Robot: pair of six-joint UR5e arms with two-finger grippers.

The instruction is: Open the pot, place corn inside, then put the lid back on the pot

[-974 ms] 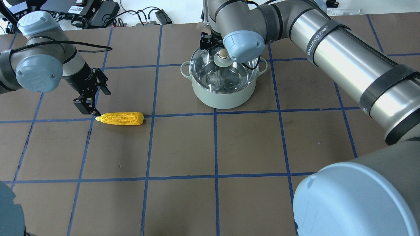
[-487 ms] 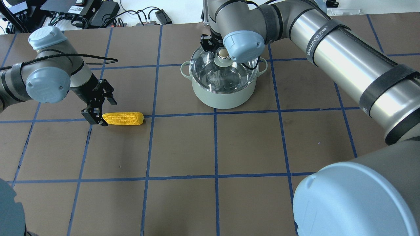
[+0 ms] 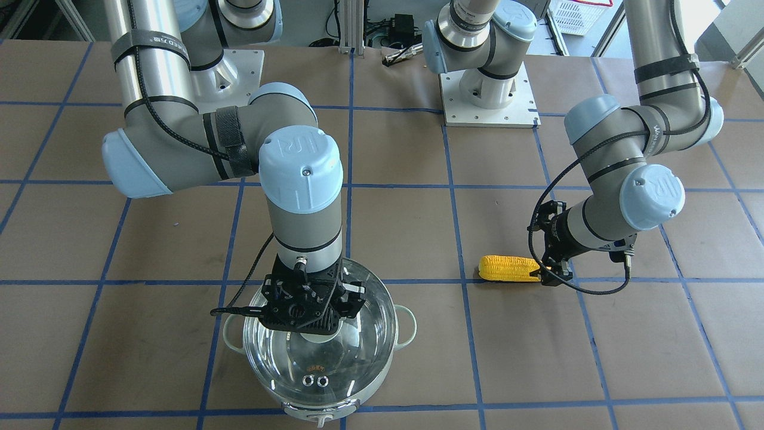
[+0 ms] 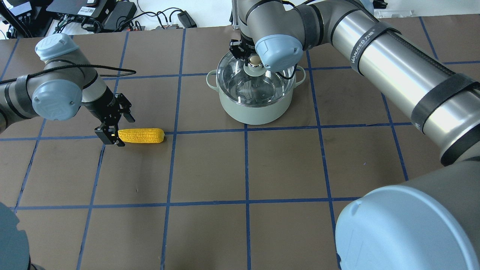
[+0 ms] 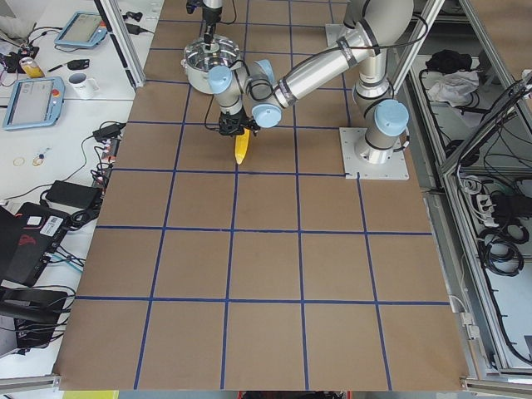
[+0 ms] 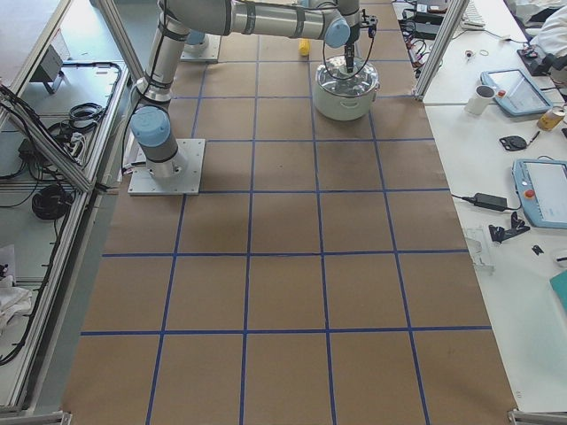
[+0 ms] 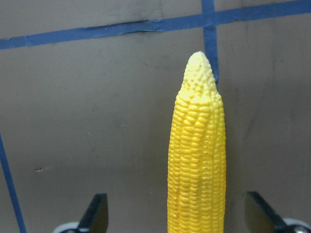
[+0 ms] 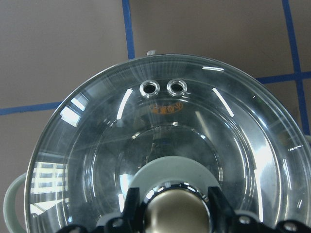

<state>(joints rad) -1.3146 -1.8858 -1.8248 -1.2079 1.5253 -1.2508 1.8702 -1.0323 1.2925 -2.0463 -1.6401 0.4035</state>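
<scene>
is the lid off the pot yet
No, in the overhead view the lid sits flat on the rim of the pot, its knob between the fingers of the right claw.

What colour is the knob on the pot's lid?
Gold-beige with a shiny metallic look; the knob shows best in the right wrist-mounted view.
</scene>
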